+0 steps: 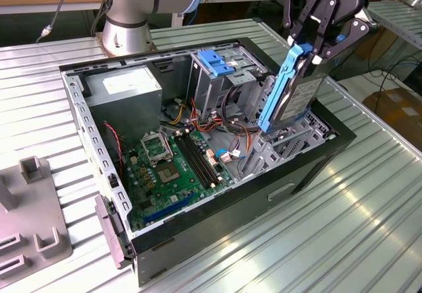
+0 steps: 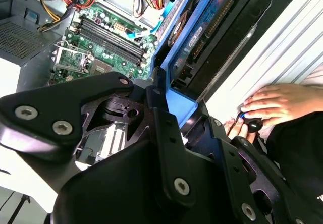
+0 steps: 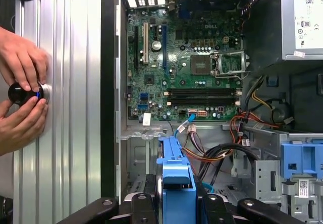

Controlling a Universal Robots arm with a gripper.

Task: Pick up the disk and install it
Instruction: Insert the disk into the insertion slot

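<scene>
Cables (image 1: 231, 118) and a metal cage (image 1: 221, 75) crowd the open case (image 1: 198, 224); the gripper (image 1: 310, 50) clamps the tilted disk (image 1: 298, 95) between narrowed fingers (image 1: 323, 39).

A robot arm (image 1: 132, 6) rises from its grey base on the far side, toward the exterior view's left, with a blue-capped joint bending out of frame. At the exterior view's far right, its black gripper (image 1: 308, 50) points downward at a slight tilt, fingers (image 1: 316, 26) clamped on the top edge of the disk (image 1: 295, 95). In both wrist views the finger linkages appear drawn inward, though the contact is partly hidden.
</scene>
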